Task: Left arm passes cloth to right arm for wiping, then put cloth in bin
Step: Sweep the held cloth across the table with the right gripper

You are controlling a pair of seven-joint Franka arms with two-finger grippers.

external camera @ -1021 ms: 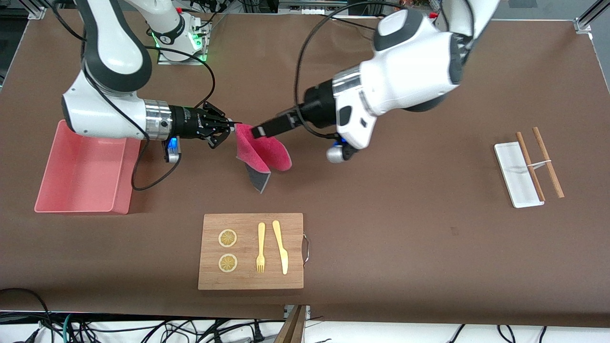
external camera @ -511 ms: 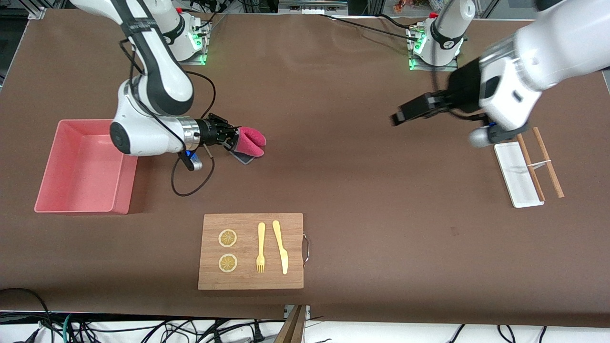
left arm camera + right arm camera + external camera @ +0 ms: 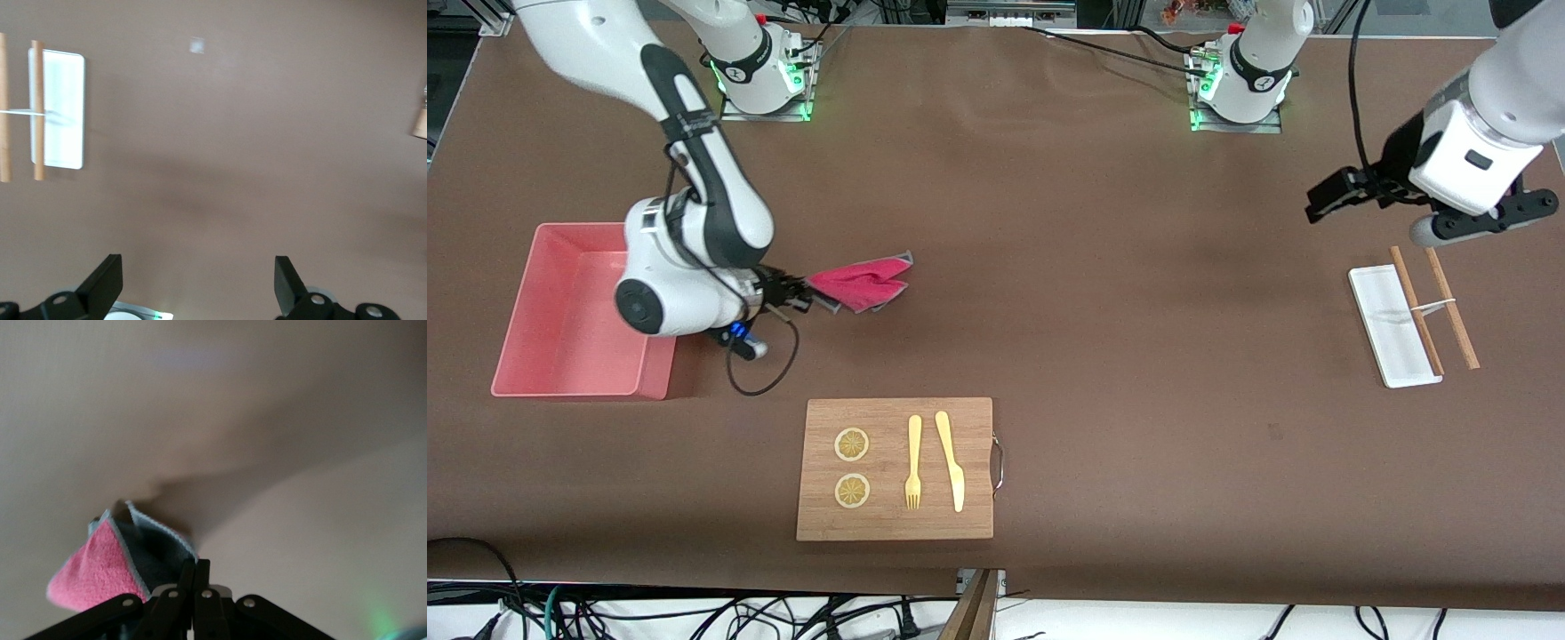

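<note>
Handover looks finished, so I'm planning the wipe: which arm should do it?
Right. The right gripper is shut on the cloth, low over the table beside the bin. The left gripper hangs open and empty above the white tray.

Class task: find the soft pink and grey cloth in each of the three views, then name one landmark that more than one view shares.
Front view: the pink and grey cloth hangs from the shut right gripper, beside the pink plastic bin.
Left wrist view: not in it.
Right wrist view: cloth pinched at the gripper.
Shared landmark: the brown table cover.
</note>
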